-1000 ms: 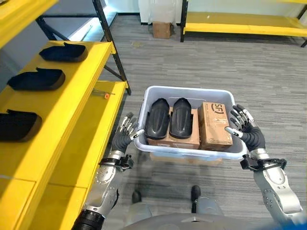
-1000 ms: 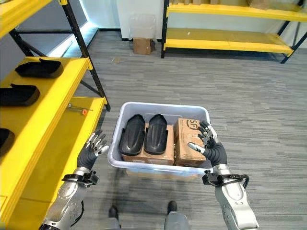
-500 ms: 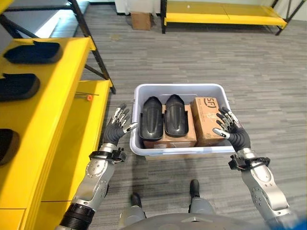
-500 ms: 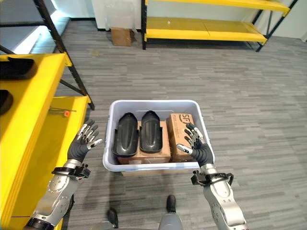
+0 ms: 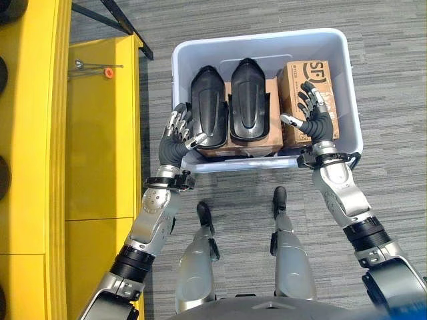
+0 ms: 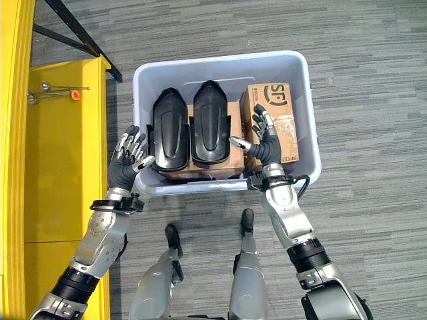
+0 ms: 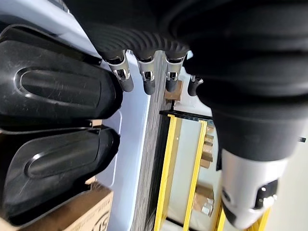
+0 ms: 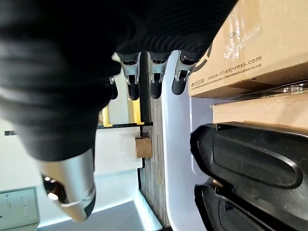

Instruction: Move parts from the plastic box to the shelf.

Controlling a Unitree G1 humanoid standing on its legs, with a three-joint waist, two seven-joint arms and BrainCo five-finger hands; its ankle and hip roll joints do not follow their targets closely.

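Observation:
A pale blue plastic box (image 5: 267,47) stands on the floor in front of me. Two black moulded parts (image 5: 208,110) (image 5: 249,100) lie side by side in it on a flat cardboard box. A second cardboard box (image 5: 317,73) fills its right side. My left hand (image 5: 177,143) is open at the box's near left corner, its fingers by the left black part (image 7: 53,91). My right hand (image 5: 313,120) is open over the right cardboard box (image 8: 250,43), beside the other black part (image 8: 260,159). Neither hand holds anything.
A yellow shelf (image 5: 100,147) runs along the left, close to the box and my left arm. A small tool with an orange tip (image 5: 100,69) lies on its lower level. A black shelf upright (image 5: 127,27) slants down behind the box's far left corner.
The camera has tipped down to look straight onto the box. Both hands have closed in: the left to the box's near left corner, the right over the right cardboard box.

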